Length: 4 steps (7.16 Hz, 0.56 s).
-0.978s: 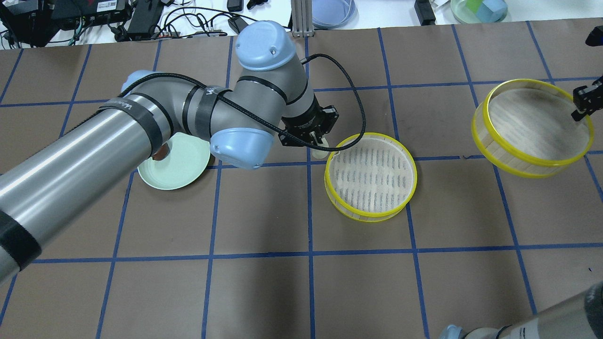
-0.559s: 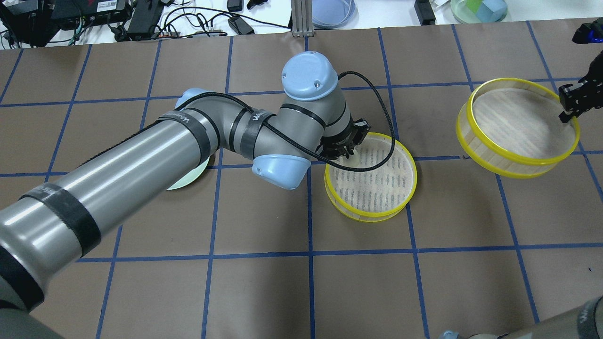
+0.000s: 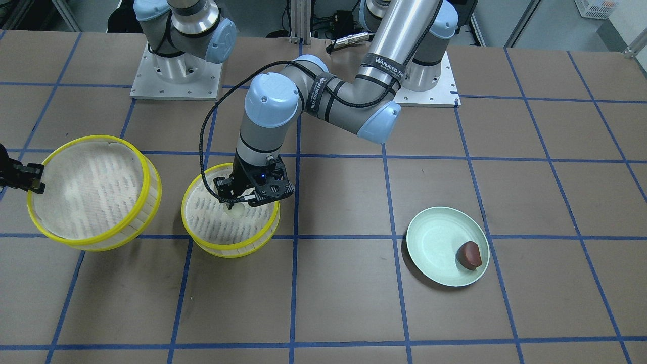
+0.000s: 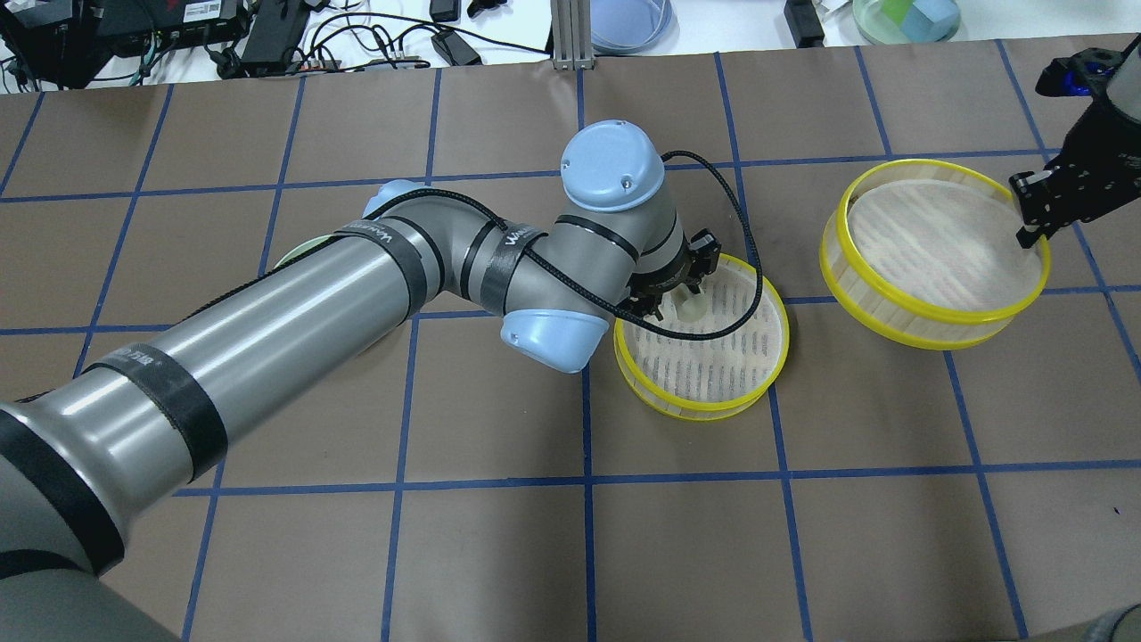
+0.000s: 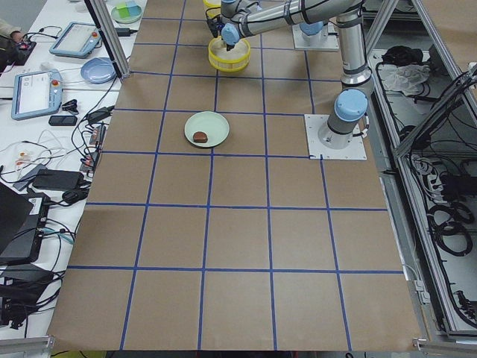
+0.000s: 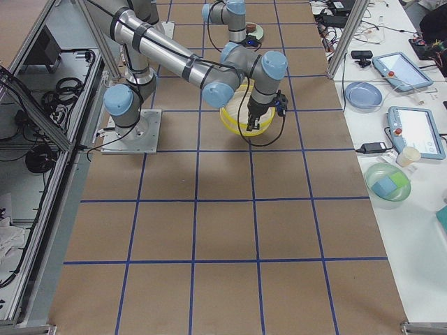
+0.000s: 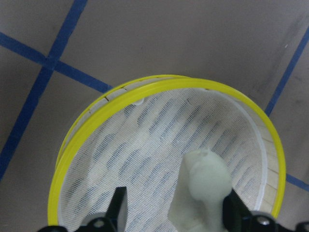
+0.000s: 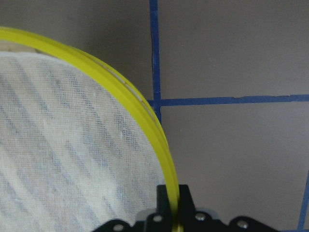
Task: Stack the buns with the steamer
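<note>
My left gripper [image 4: 679, 299] is open above one steamer basket [image 4: 700, 412] that stands on the table. In the left wrist view [image 7: 175, 212] its jaws stand wider than the cream-white bun [image 7: 205, 183], which is still above the basket's white mesh against one finger. My right gripper [image 4: 1030, 234] is shut on the yellow rim of the second steamer basket [image 4: 927, 316] and holds it tilted above the table at the right. The pinch shows in the right wrist view [image 8: 174, 203]. The dark reddish-brown bun [image 3: 470, 254] lies on the pale green plate [image 3: 434, 247].
In the overhead view my left arm hides most of the plate; a sliver [image 4: 290, 259] shows. Cables, trays and bowls lie beyond the table's far edge [image 4: 624, 22]. Blue tape lines grid the brown table.
My left arm has swung right from the plate and lowered the cream bun over the standing basket. My right gripper has carried the second basket leftward toward the centre.
</note>
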{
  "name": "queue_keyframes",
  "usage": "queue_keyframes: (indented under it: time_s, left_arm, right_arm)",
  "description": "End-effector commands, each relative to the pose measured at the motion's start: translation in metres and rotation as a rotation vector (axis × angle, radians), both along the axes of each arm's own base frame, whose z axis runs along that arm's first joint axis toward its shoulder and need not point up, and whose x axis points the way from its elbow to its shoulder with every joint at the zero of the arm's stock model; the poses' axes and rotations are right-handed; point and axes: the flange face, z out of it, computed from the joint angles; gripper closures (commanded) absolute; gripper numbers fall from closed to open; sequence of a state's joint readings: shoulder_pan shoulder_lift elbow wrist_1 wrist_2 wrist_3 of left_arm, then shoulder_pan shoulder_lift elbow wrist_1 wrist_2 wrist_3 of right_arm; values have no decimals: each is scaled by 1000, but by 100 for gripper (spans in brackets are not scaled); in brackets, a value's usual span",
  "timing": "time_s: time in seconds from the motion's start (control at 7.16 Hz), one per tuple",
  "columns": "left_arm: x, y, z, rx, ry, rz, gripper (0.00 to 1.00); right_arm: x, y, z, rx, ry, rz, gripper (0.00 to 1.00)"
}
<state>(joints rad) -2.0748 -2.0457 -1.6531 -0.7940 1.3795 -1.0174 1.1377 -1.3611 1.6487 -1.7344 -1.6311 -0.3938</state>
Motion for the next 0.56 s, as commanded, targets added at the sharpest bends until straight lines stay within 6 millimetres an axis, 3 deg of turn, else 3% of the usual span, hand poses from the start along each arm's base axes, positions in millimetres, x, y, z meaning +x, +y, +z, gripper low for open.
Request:
queue_keyframes:
  time_s: [0.0, 0.42]
  left_arm:
    - [-1, 1, -1, 1, -3, 1, 2]
    - [0, 0, 2, -4, -2, 0, 0]
  right_arm:
    - [34, -2, 0, 14, 18, -43, 100]
    - [46, -1, 1, 25, 20, -58, 100]
